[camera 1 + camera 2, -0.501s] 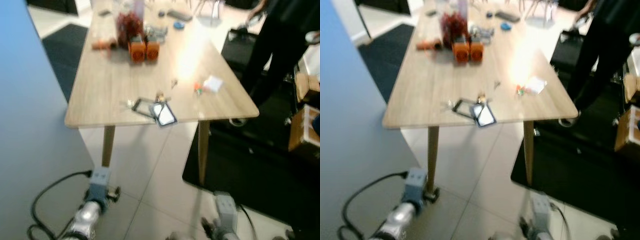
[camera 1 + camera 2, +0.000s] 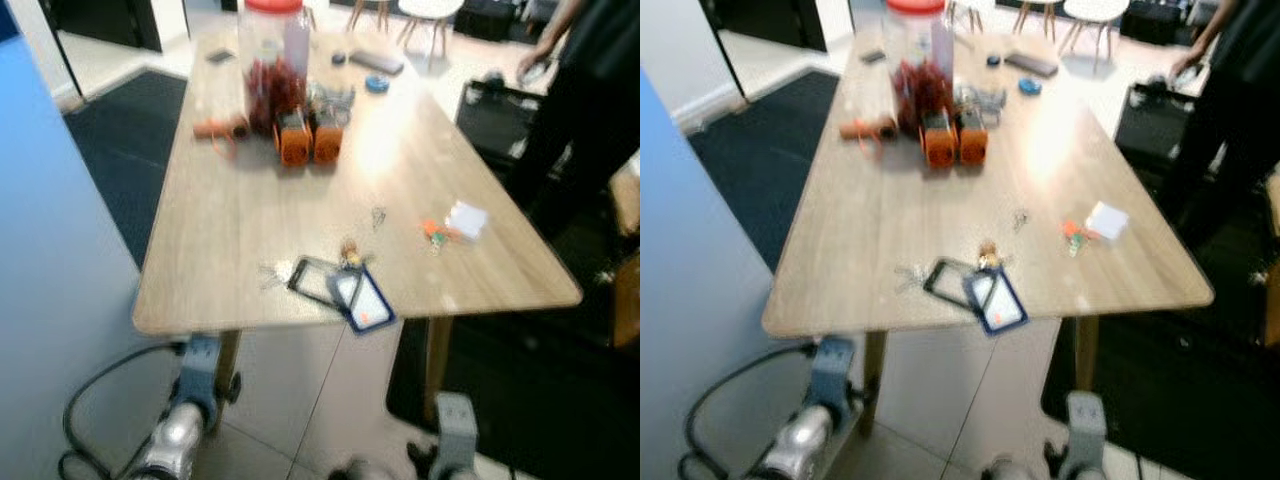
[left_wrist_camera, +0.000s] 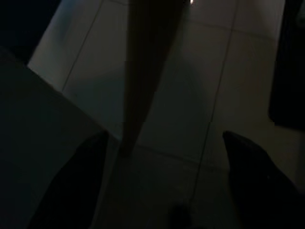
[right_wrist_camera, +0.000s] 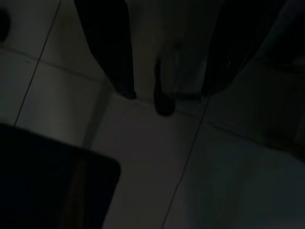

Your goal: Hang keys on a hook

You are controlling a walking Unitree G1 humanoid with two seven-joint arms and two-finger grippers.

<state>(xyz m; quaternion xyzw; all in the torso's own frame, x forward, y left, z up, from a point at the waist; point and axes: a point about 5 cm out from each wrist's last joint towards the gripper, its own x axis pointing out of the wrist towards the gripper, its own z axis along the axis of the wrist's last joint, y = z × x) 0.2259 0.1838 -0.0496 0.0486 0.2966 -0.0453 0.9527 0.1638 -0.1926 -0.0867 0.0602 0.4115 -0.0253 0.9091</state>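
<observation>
Fingers of the left gripper [image 3: 162, 191] are seen spread in the dark left wrist view, two black prongs [image 3: 71, 191] framing pale floor tile and a table leg [image 3: 147, 71]; nothing is held. Fingers of the right gripper [image 4: 164, 57] are likewise seen apart, over tile and the edge of a dark rug [image 4: 52, 186], empty. Both arms hang low, below the table's near edge.

Compared with half a second ago, the whole scene is shifted: the wooden table [image 2: 230, 230] is seen larger and nearer, with more of its far end in view. This is read as camera travel, not movement of objects; the approach is judged under way, with no grasp begun.

Near the front edge, a small bunch of keys [image 2: 272, 274] is seen beside a black card frame [image 2: 312, 278] and a blue badge holder [image 2: 362, 303] overhanging the edge. The keys lie above and ahead of both grippers, well apart from the fingers.

Farther back, two orange boxes [image 2: 308, 143] and a red-lidded jar [image 2: 272, 70] are noted. A person [image 2: 590, 100] stands to the right. No hook is made out.
</observation>
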